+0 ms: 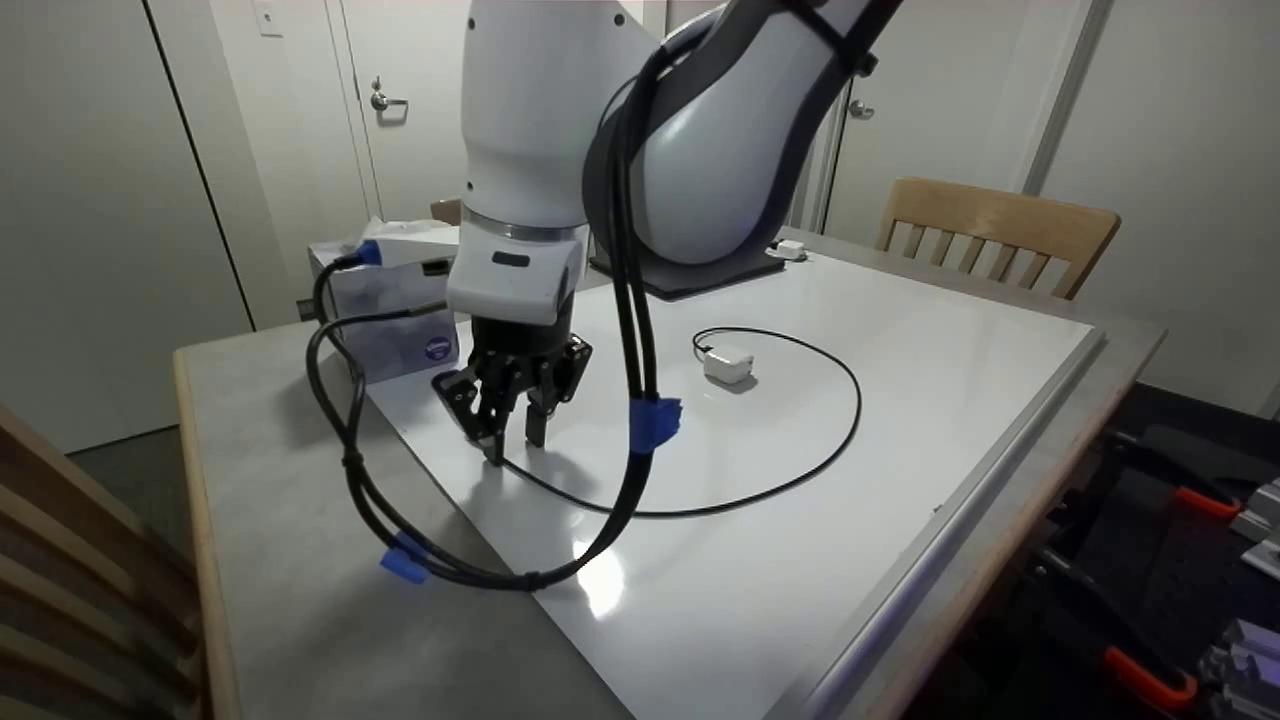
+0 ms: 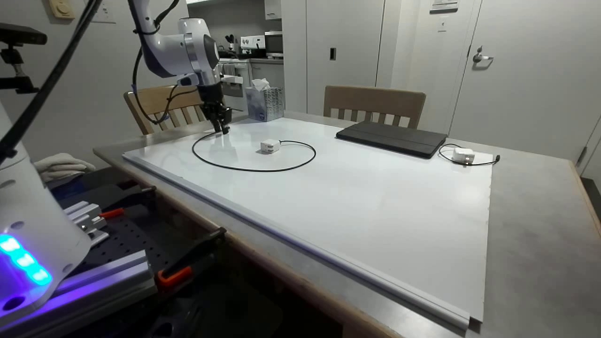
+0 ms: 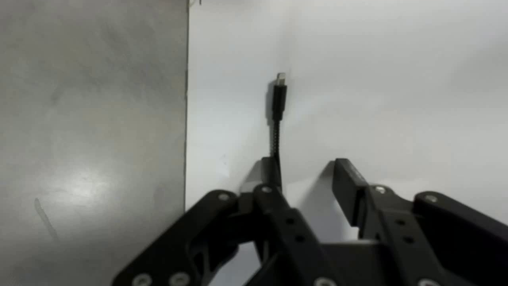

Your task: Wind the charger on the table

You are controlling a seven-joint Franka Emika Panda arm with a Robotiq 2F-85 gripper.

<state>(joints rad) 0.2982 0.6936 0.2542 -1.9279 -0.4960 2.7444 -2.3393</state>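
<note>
The charger's thin black cable (image 1: 858, 400) lies in a wide open loop on the white table (image 1: 950, 380). Its white plug block (image 2: 270, 146) sits inside that loop. In both exterior views my gripper (image 1: 515, 445) points down at the cable's far end, fingertips close to the tabletop. From the wrist, the gripper (image 3: 307, 171) stands partly open over the cable. The cable runs along the inner side of the left finger (image 3: 269, 169), with a gap to the right one. Beyond the fingertips, the black connector (image 3: 279, 97) with its metal tip lies on the white surface.
A tissue box (image 2: 265, 103) stands near the gripper at the table's edge. Farther along lies a dark flat slab (image 2: 392, 137), beside another white plug block (image 2: 463, 156) with a short black cable. The robot's thick cables (image 1: 345, 440) hang beside the arm. Wooden chairs (image 2: 375, 101) surround the table.
</note>
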